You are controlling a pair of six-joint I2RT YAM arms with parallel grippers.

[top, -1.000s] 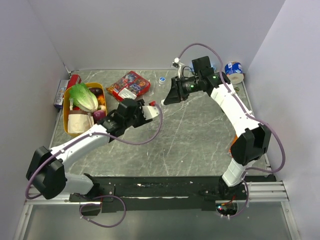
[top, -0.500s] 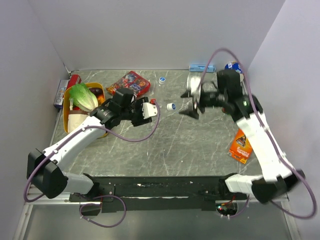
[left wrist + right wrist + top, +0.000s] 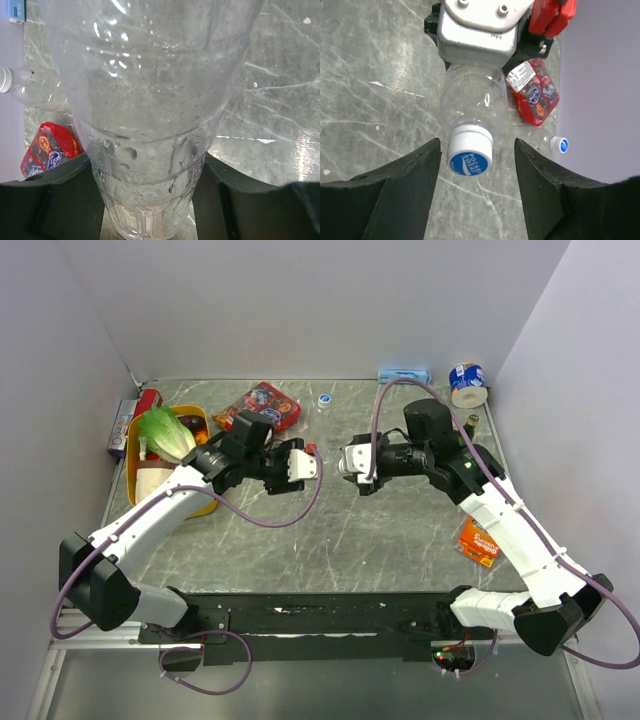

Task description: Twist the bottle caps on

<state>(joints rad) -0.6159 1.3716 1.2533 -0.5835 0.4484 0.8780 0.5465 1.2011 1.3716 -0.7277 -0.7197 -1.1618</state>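
My left gripper [image 3: 298, 461] is shut on a clear plastic bottle [image 3: 150, 125] and holds it on its side above the table, neck toward the right arm. A white cap with a blue top [image 3: 469, 156] sits on that bottle's neck [image 3: 472, 110]. My right gripper [image 3: 347, 462] faces it, open, with one finger on each side of the cap [image 3: 477, 146] and a gap on both sides. A second clear bottle [image 3: 322, 406] with a blue-topped cap [image 3: 562, 145] stands at the back, also seen in the left wrist view [image 3: 35, 89].
A red snack packet [image 3: 260, 408] lies at the back left beside a yellow tray [image 3: 137, 502] of vegetables. A blue-and-white tin [image 3: 467, 383] and a blue box [image 3: 403, 374] are at the back right. An orange packet [image 3: 480, 540] lies at the right.
My right arm has shifted a little and turned its gripper, bringing its open fingers around the capped neck. My left gripper has shifted a little with the bottle.
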